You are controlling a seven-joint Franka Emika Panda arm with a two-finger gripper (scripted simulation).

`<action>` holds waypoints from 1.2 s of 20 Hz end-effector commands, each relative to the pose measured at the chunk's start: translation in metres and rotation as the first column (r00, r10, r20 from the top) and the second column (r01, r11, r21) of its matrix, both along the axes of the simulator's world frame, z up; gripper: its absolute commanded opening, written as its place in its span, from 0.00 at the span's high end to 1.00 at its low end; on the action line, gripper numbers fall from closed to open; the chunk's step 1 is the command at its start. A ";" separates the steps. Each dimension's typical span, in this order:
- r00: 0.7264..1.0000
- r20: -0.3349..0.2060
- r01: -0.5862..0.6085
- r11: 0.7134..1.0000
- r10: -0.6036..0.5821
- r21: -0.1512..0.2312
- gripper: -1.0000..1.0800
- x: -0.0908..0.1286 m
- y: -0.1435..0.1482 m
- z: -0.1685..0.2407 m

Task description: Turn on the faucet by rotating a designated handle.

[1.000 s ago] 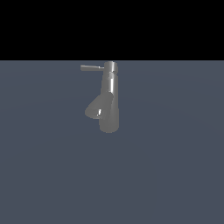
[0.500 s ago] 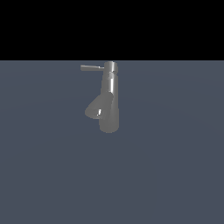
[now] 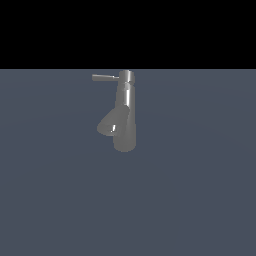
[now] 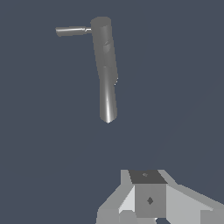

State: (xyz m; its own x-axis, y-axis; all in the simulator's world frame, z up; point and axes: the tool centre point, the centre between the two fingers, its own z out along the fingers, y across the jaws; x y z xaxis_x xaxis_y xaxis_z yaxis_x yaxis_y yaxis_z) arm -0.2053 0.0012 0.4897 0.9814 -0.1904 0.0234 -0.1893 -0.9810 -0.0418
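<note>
Only part of the gripper (image 4: pixel 151 205) is seen, at the edge of the wrist view, where pale grey angled housing surrounds a darker square block; the fingertips are inside the frame, but it cannot be told whether the jaws are spread or closed, and nothing is seen held. No part of the arm is seen in the exterior view. The faucet (image 3: pixel 125 120) is found well apart from the gripper, standing alone on a plain dark blue-grey ground (image 3: pixel 200 200). Its tall tapered body is shown upright in the exterior view, with a short stubby spout (image 3: pixel 109 125) branching off towards the exterior view's left. The handle (image 3: pixel 105 77), a thin straight bar, is seen projecting sideways from the cap, also towards the exterior view's left, untouched by the gripper.
</note>
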 end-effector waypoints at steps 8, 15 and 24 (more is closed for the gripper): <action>0.977 -0.028 0.210 0.977 -0.210 0.032 1.00 0.058 0.009 -0.006; 0.928 -0.057 0.372 0.927 -0.369 0.043 1.00 0.103 0.016 -0.018; 0.823 -0.093 0.565 0.824 -0.560 0.039 1.00 0.161 0.029 -0.043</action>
